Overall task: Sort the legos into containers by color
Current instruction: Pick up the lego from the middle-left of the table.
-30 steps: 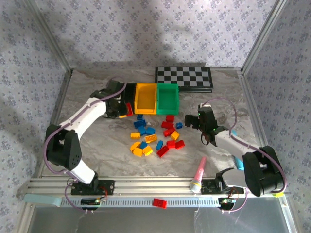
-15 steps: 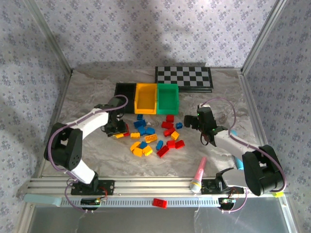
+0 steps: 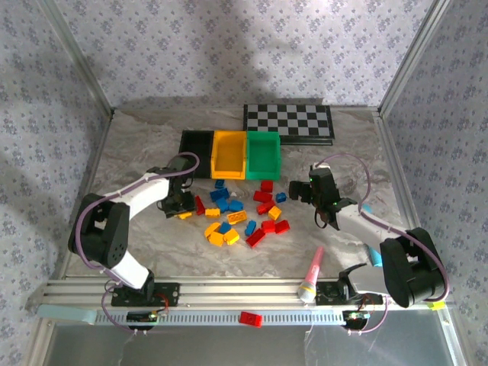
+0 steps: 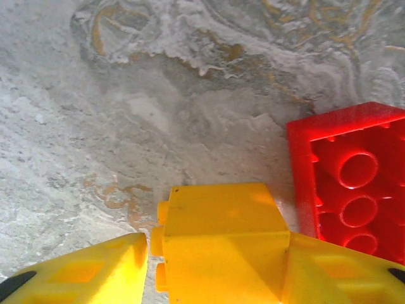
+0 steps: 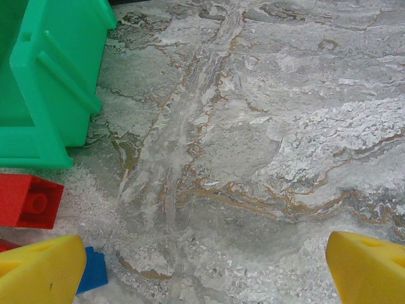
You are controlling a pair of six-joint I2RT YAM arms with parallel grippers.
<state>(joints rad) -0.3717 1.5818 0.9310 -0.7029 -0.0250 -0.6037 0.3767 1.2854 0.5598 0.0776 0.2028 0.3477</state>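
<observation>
L fingers [image 4: 82, 272] closing on yellow lego [image 4: 218, 228], left part of tabletop [image 4: 158, 95], w/ red lego [image 4: 354, 171] just right of it. R fingers [image 5: 38, 266] apart, low by green bin [image 5: 44, 82]. Mid-scene, other legos [image 3: 244, 217] lie loose, near of black bin [image 3: 194, 143] & yellow bin [image 3: 229, 155].

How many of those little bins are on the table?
3, side by side at the far side of the table: the black bin on the left, the yellow bin in the middle, the green bin on the right. None seems hidden.
</observation>
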